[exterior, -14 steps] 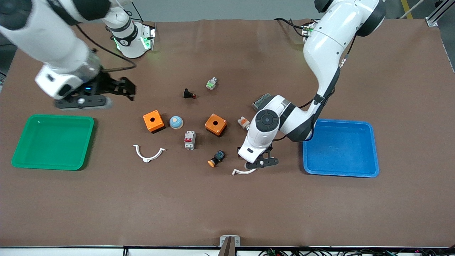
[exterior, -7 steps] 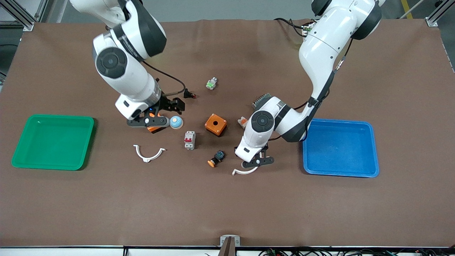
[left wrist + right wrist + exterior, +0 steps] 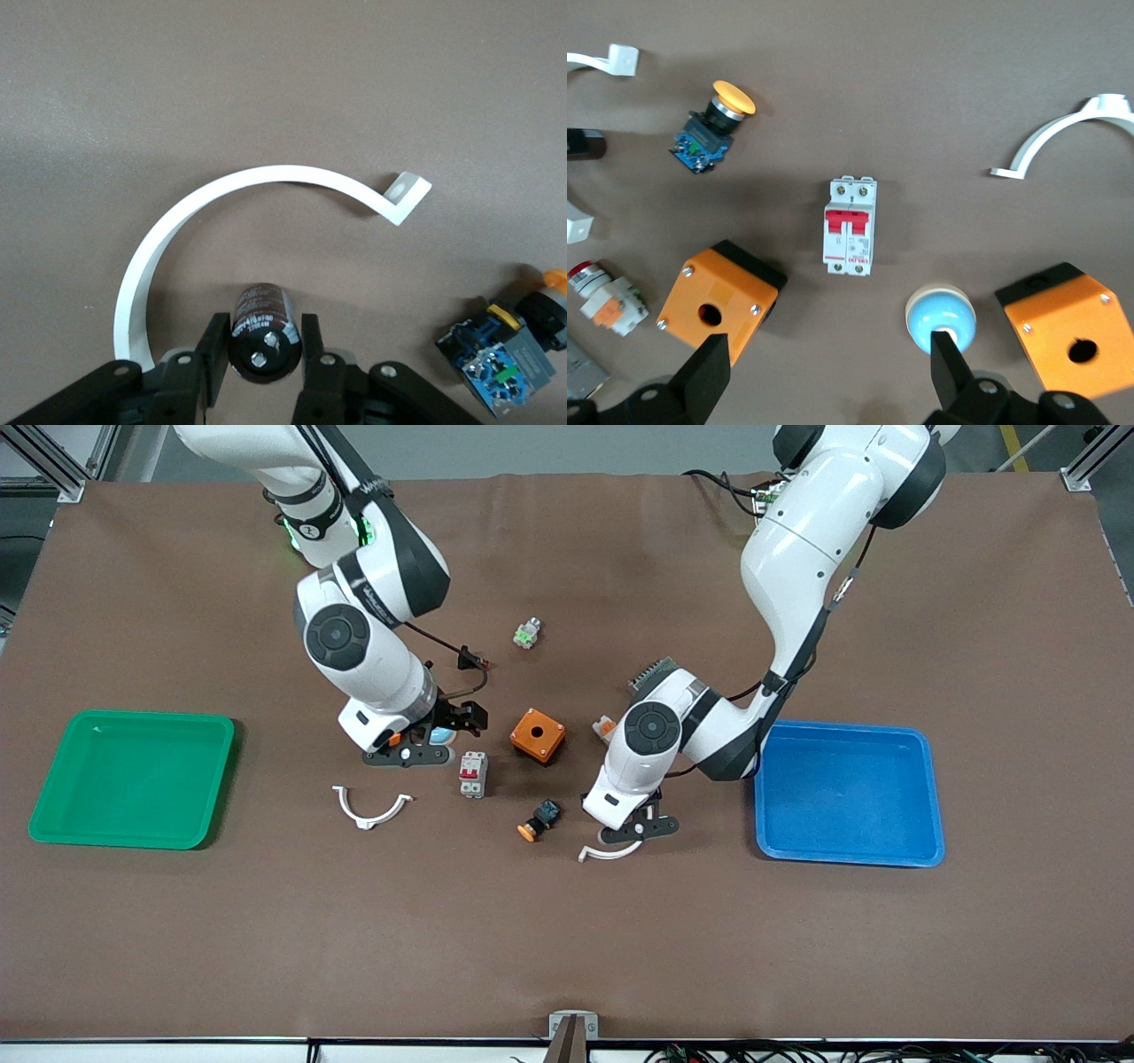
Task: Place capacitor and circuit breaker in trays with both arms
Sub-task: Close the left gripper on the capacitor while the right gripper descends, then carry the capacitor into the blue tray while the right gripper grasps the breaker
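Progress stands at the pick-up stage: neither task part has reached a tray. Nearest the front camera, the left gripper [image 3: 631,831] is down at the table, beside one end of a white curved clip [image 3: 608,854]; its wrist view shows the jaws closed against the sides of the capacitor [image 3: 262,328], a small dark cylinder lying on the table inside the arc of that clip, with its shiny end facing the wrist camera. The part does not yet appear lifted. An orange-capped push button [image 3: 539,820] lies just beside this spot, toward the right arm's end of the table. Slightly farther from the camera, the circuit breaker [image 3: 473,773] rests free on the table with its two red levers facing up, untouched. The right gripper [image 3: 423,748] hovers well above the table, partly covering an orange box [image 3: 1066,330] and a blue dome [image 3: 941,318], just beside the breaker but not centred over it; its jaws stand wide apart and hold nothing. A second orange box [image 3: 537,735] lies beside the breaker, toward the left arm's end. The blue tray [image 3: 921,797] and the green tray [image 3: 49,815] at the two ends of the table are both without parts. Remaining work, by judgement: lift the capacitor and carry it to a tray, align the right gripper on the breaker, grasp it, and deliver it likewise.
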Controlling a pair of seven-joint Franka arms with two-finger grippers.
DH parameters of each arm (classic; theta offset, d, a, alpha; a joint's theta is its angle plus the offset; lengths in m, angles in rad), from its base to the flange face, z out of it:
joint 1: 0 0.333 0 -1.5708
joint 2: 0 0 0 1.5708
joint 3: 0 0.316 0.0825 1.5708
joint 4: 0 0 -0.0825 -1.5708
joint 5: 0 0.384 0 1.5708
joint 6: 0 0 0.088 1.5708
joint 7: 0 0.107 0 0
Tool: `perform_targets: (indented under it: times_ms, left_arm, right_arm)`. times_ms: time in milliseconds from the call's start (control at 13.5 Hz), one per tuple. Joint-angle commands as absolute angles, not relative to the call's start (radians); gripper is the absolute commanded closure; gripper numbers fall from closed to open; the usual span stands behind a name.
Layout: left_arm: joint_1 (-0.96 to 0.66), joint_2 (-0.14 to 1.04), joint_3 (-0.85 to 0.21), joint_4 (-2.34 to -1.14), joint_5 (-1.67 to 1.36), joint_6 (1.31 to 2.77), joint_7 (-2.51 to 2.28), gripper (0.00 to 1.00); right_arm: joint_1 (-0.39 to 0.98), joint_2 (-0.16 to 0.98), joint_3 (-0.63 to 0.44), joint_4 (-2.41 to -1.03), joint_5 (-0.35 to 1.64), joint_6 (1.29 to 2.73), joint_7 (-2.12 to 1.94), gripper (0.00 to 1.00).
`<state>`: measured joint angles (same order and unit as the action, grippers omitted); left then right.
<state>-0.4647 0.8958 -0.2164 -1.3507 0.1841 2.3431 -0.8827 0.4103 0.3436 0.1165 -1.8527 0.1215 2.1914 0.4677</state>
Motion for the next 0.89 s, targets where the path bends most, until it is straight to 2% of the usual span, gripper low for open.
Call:
perform_targets:
  times_ms: [0, 74, 296, 667, 815]
  left_arm:
    - [-0.485, 0.904, -0.207, -1.325, 0.21, 2.342, -0.908, 0.93]
    - [-0.483, 0.896, -0.207, -1.325, 0.212, 2.338, -0.908, 0.97]
    - [-0.462, 0.826, -0.207, -1.325, 0.21, 2.274, -0.9, 0.97]
    - [-0.309, 0.675, -0.222, -1.359, 0.201, 2.133, -0.783, 0.97]
    - [-0.234, 0.615, -0.222, -1.423, 0.201, 2.08, -0.66, 0.97]
  right_arm:
    - [0.436, 0.394, 0.104, -1.845, 0.137, 2.241, 0.474, 0.0]
    - [0.436, 0.409, 0.104, -1.845, 0.132, 2.265, 0.474, 0.0]
    - [0.436, 0.462, 0.101, -1.833, 0.109, 2.322, 0.472, 0.0]
    - [0.43, 0.543, 0.098, -1.784, 0.071, 2.329, 0.474, 0.0]
    - [0.433, 0.56, 0.098, -1.776, 0.071, 2.329, 0.474, 0.0]
